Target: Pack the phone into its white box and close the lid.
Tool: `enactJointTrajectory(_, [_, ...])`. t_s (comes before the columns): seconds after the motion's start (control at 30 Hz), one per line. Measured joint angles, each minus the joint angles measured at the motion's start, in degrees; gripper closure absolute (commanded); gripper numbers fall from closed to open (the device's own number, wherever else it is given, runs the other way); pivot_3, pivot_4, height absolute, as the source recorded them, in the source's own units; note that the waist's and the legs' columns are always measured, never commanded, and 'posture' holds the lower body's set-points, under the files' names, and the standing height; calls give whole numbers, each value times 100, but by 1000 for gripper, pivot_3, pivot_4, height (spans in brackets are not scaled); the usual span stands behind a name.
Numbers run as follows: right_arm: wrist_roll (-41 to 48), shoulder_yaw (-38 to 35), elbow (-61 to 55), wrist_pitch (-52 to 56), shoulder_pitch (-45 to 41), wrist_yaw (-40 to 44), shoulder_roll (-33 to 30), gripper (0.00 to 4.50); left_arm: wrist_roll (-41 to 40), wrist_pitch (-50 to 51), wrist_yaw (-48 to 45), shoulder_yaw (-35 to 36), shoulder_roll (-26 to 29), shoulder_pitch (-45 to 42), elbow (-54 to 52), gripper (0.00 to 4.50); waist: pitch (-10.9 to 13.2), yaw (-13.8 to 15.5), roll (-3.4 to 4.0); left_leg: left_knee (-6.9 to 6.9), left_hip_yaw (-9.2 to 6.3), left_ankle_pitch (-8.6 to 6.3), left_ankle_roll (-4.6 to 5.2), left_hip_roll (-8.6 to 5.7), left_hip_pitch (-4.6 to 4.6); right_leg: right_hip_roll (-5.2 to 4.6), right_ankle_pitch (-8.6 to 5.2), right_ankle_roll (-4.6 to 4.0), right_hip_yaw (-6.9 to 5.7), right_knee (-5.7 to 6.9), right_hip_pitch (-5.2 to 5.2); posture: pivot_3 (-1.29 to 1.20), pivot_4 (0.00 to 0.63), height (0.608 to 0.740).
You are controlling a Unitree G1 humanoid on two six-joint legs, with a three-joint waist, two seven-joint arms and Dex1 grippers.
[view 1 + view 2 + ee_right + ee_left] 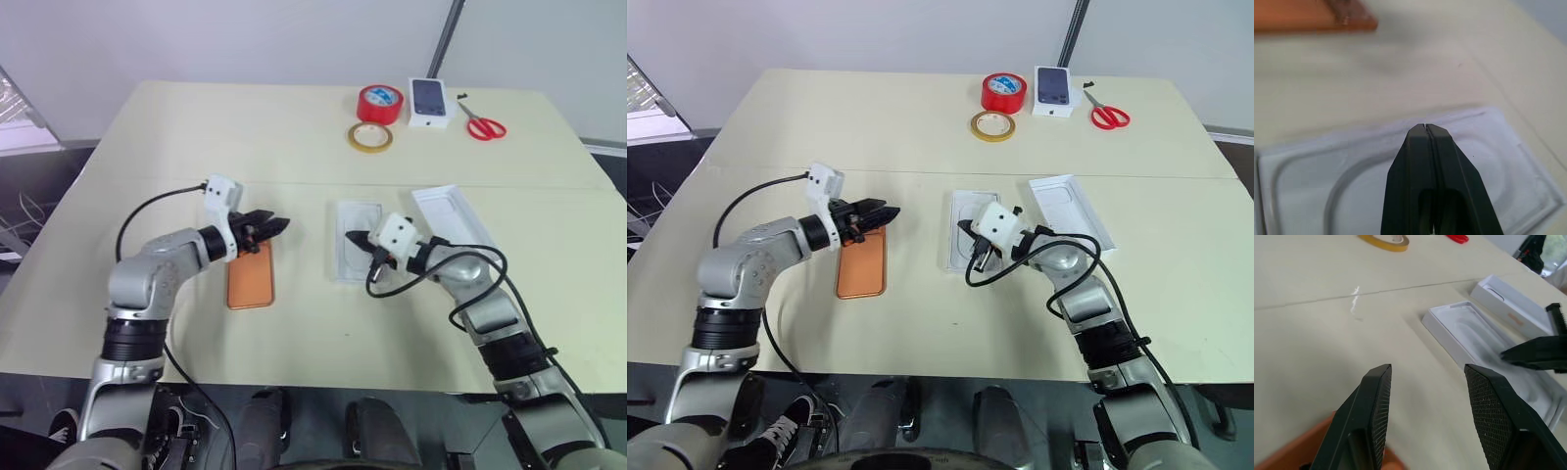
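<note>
While the phone [251, 278] lies flat on the table [294, 147], back side up, the left gripper [277, 226] hovers above its far end with fingers [1376, 406] spread and nothing between them. In the left wrist view the phone's orange edge sits below and behind the fingertips, not between them. The right gripper [1425, 128] has its fingers pressed together, tips over a white tray with a rounded oval recess [357, 238]; whether they touch it I can't tell. That tray sits to the right of the phone, clear table between them. A second white tray [453, 217] lies angled just beyond the right gripper, beside the first. Far side of the table: red tape roll [380, 103], yellow tape roll [370, 137], small printed phone box [431, 102], red scissors [482, 123].
</note>
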Motion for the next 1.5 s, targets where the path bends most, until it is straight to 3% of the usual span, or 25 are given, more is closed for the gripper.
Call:
enactJointTrajectory(0.23, [-339, 277, -41, -226, -107, 502, -359, 4478, 167, -481, -363, 20, 536, 377, 14, 1996, -1, 19, 1, 0, -1, -11, 19, 0, 1, -6, 0, 0, -3, -3, 5, 0, 150, 728])
enactJointTrajectory(0.43, [-82, 281, -174, -82, -1, 855, -334, 4478, 160, -473, -335, 39, 563, 398, 18, 1996, -1, -4, 0, 0, -3, -17, 29, -1, 1, -9, 0, 0, -5, -3, 5, 0, 150, 728])
enactJointTrajectory(0.7, [-195, -75, 375, -120, -609, -51, 92, 4478, -592, 1266, -122, 639, 953, 471, 112, 1996, 2, -135, 0, -5, -4, -12, 22, 1, -2, -2, 0, 1, -5, 3, -5, 0, 150, 728])
enactJointTrajectory(0.9, [358, -327, 40, 349, -733, -14, 588, 4478, -1233, 2555, -81, 1352, 1257, 584, 138, 1996, 4, -145, 1, -6, -4, -14, 24, 6, -1, 2, 0, 2, -4, 4, -5, 0, 150, 728])
enactJointTrajectory(1.13, [224, 631, -653, 853, -797, 319, 1080, 4478, -1735, 3787, 213, 2050, 1186, 638, 358, 1996, 3, -127, 0, -6, -5, -14, 24, 2, -1, -3, 0, 2, -4, 8, -8, 0, 150, 728])
enactJointTrajectory(1.3, [-345, 1389, -433, 1098, -1056, 469, 1168, 4478, -1855, 4233, 440, 2102, 896, 725, 284, 1996, 3, -130, 0, -8, -5, -13, 19, 0, -1, -6, 0, 1, -3, 11, -14, 0, 150, 728])
enactJointTrajectory(1.5, [-775, 1654, -6, 1260, -1211, 370, 1404, 4478, -1870, 4398, 778, 2262, 537, 823, 27, 1996, 2, -132, 0, -13, -6, -3, -3, -3, -1, -10, 0, 1, -3, 11, -16, 0, 150, 728])
